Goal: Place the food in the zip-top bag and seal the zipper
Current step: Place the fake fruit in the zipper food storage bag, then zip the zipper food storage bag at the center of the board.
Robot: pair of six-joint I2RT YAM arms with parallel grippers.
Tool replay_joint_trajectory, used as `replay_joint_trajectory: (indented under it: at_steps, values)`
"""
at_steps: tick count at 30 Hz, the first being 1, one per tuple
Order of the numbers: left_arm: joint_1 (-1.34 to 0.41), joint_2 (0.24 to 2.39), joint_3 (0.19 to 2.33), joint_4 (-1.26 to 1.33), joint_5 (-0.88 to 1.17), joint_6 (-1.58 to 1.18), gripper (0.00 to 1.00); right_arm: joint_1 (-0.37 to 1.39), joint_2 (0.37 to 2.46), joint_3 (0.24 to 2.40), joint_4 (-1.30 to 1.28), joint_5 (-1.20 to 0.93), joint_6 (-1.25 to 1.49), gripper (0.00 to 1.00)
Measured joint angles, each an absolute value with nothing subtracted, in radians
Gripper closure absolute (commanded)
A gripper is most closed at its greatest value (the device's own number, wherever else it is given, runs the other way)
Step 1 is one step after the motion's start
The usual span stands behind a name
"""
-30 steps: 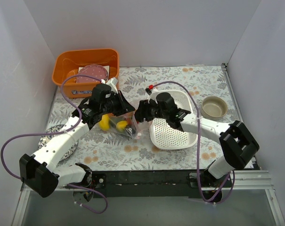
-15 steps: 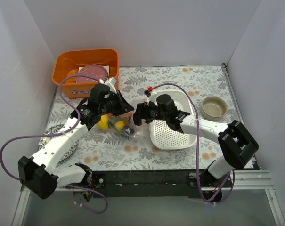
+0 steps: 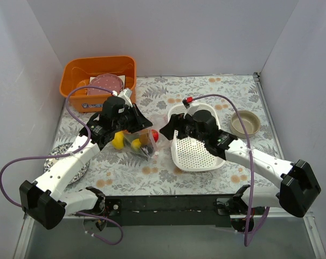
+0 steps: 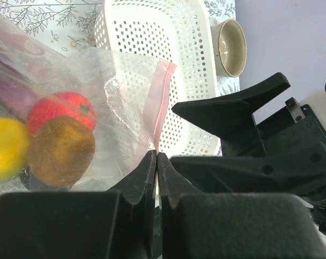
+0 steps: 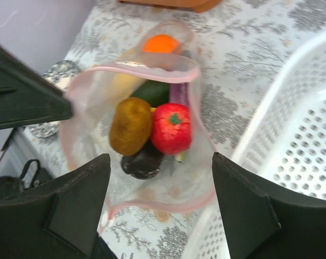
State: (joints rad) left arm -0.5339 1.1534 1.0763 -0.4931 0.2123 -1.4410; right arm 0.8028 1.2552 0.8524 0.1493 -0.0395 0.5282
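Observation:
The zip-top bag [image 3: 136, 143] lies on the cloth with its mouth gaping toward the basket. My left gripper [image 4: 157, 154] is shut on the pink zipper [image 4: 160, 94] at the mouth's edge and holds it up. The food lies inside the bag: a red apple [image 5: 172, 128], a brown piece [image 5: 130, 125], a dark piece [image 5: 143, 162], a green piece [image 5: 152, 91], a purple eggplant [image 5: 179, 91], an orange [image 5: 160, 43] and a yellow piece [image 3: 118, 141]. My right gripper [image 5: 161, 162] hovers open just outside the mouth with nothing between its fingers.
A white perforated basket [image 3: 198, 154] sits right of the bag, under my right arm. A beige bowl [image 3: 245, 123] stands at the far right. An orange bin [image 3: 98, 73] holding a pink plate [image 3: 108, 83] is at the back left. A patterned plate [image 3: 57, 154] lies left.
My right gripper has opened wider and drawn back to the right, away from the bag's mouth, where the red apple now shows. My left gripper has kept its hold on the zipper.

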Motion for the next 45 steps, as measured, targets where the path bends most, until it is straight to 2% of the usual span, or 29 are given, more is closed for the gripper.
replay_joint_trajectory:
  at_steps: [8,10,14,17,18,20,21,23,32,36,45]
  values:
    - [-0.534,1.153,1.076,-0.492,0.213,-1.444,1.0,0.802,1.258,0.773,0.015,0.128,0.577,0.23]
    - [-0.534,1.153,1.076,-0.492,0.213,-1.445,1.0,0.802,1.277,0.775,0.003,0.131,0.576,0.29]
    - [-0.534,1.153,1.076,-0.493,0.213,-1.445,1.0,0.802,1.346,0.809,0.0,0.124,0.568,0.35]
    - [-0.534,1.153,1.076,-0.493,0.213,-1.445,1.0,0.801,1.369,0.813,0.006,0.105,0.565,0.5]
    - [-0.534,1.153,1.076,-0.493,0.213,-1.445,1.0,0.8,1.374,0.813,0.008,0.099,0.564,0.63]
    - [-0.534,1.153,1.076,-0.493,0.213,-1.445,1.0,0.799,1.38,0.813,0.015,0.086,0.56,0.74]
    - [-0.534,1.153,1.076,-0.493,0.213,-1.445,1.0,0.799,1.381,0.813,0.019,0.077,0.559,0.87]
    - [-0.534,1.153,1.076,-0.493,0.213,-1.445,1.0,0.799,1.381,0.813,0.026,0.069,0.555,0.97]
    - [-0.534,1.162,1.074,-0.487,0.235,-1.444,1.0,0.799,1.342,0.815,0.082,-0.057,0.539,0.99]
    - [-0.534,1.194,1.097,-0.501,0.267,-1.442,1.0,0.804,1.332,0.879,0.084,-0.133,0.529,0.99]
    - [-0.519,1.303,1.561,-0.662,0.126,-1.36,1.0,0.807,1.374,1.287,0.038,-0.199,0.442,0.99]
